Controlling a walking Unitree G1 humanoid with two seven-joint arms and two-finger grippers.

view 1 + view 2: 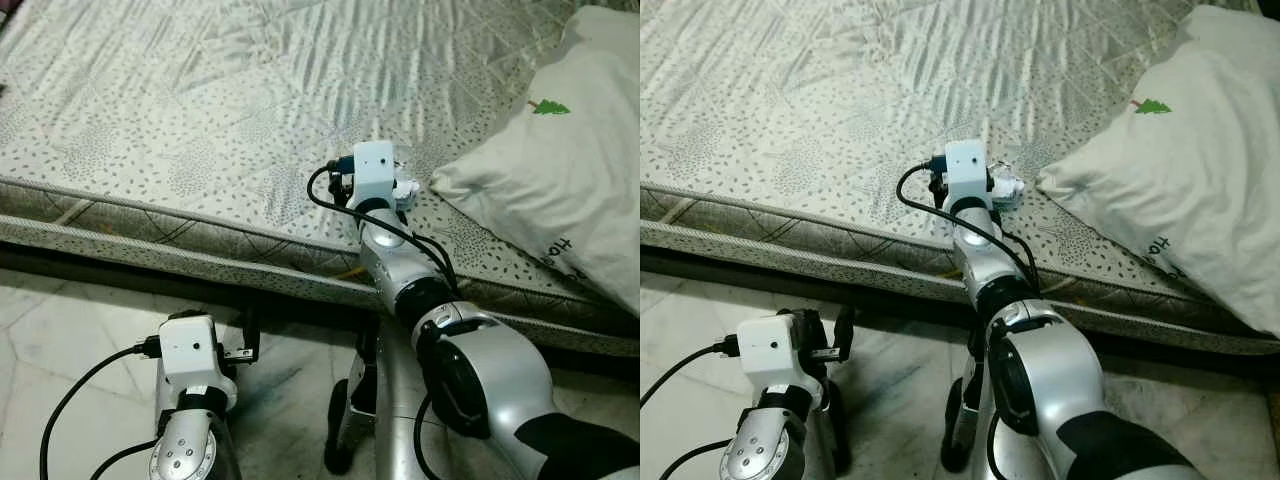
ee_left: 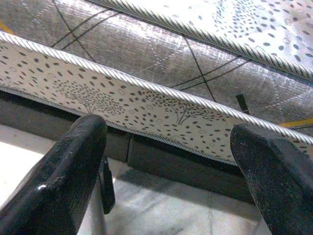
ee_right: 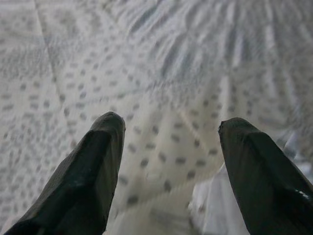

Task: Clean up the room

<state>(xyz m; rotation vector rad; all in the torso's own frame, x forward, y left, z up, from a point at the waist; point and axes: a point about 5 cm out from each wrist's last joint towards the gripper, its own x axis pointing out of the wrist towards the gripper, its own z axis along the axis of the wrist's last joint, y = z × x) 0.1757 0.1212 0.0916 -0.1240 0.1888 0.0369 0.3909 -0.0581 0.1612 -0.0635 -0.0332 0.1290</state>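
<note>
A quilted mattress (image 1: pixel 230 110), printed with small grey leaf and tree motifs and edged with corded piping, spans the upper part of the head views and rests low over a pale marble floor (image 1: pixel 60 340). A white pillow (image 1: pixel 560 170) bearing a small green tree emblem (image 1: pixel 550 106) and partly visible lettering lies on the mattress at the robot's right, with one corner pointing toward the middle of the bed. The right arm (image 1: pixel 440 320), silver with a black cable looped along it, reaches forward over the mattress edge; its white wrist housing sits above the quilted surface, just beside the near corner of the pillow. In the right wrist view, the right gripper (image 3: pixel 171 132) hovers over the patterned fabric with its two black fingers (image 3: pixel 88 166) spread wide apart and nothing between them; a pale, blurred fold of white material shows next to one finger, and whether it is the pillow corner cannot be told. The left arm (image 1: pixel 190 400) is held low over the floor in front of the bed, its white wrist housing facing the side of the mattress. In the left wrist view, the left gripper (image 2: pixel 166 142) points at the piped side panel of the mattress (image 2: pixel 146 98) and the dark gap beneath it, with its fingers (image 2: pixel 63 171) likewise set wide apart and holding nothing.
</note>
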